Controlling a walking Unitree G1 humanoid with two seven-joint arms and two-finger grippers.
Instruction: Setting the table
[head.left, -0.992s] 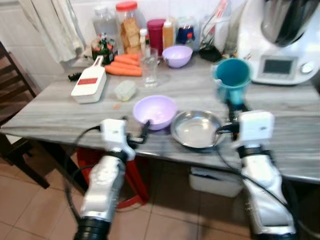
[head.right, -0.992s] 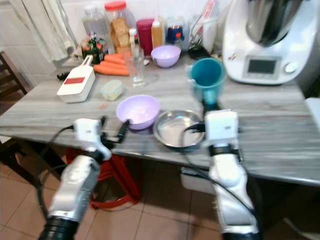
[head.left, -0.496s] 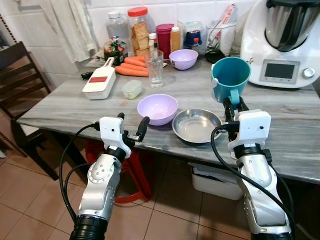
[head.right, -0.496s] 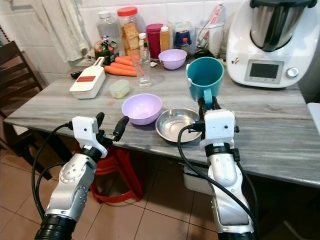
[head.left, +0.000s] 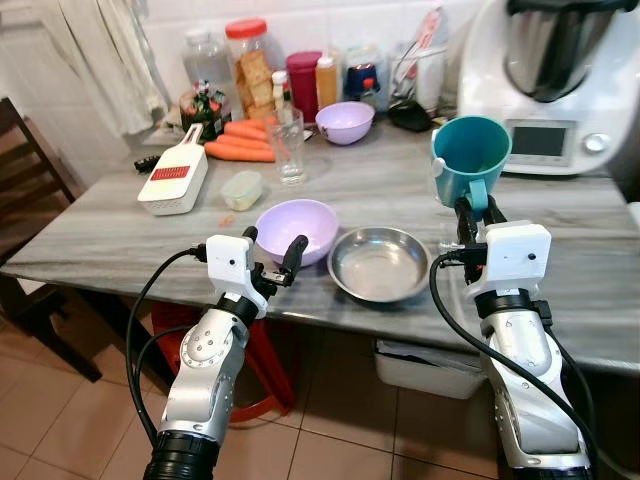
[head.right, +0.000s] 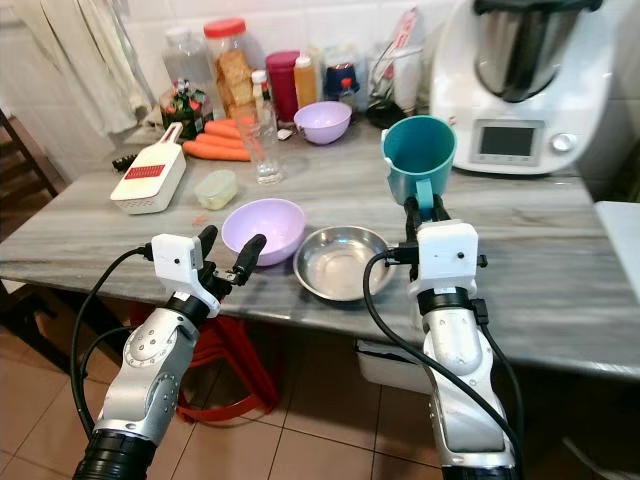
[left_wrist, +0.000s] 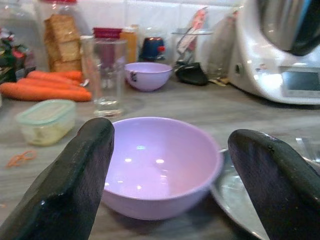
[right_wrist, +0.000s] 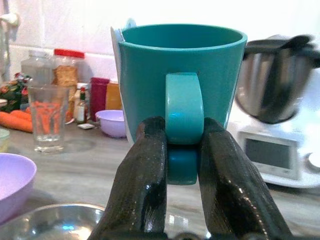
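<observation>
Front edge crowded, right side of table open.

Lilac bowl (head.left: 296, 228) and steel bowl (head.left: 380, 264) sit just beside each other at the near edge of the grey table (head.left: 590, 215), leaving no gap between them. Left gripper (head.left: 272, 258) hangs spread directly before the lilac bowl. Right gripper (head.left: 476, 212) clamps the handle of a raised teal cup (head.left: 470, 160) beside the steel bowl. Bare tabletop runs right of the cup toward the white appliance (head.left: 545, 85). Mid-table lane blocked by drinking glass (head.left: 289, 146), small lidded tub (head.left: 243, 188) and white grater (head.left: 174, 180). Back row is packed: carrots (head.left: 241, 142), jars, second lilac bowl (head.left: 344, 121).
</observation>
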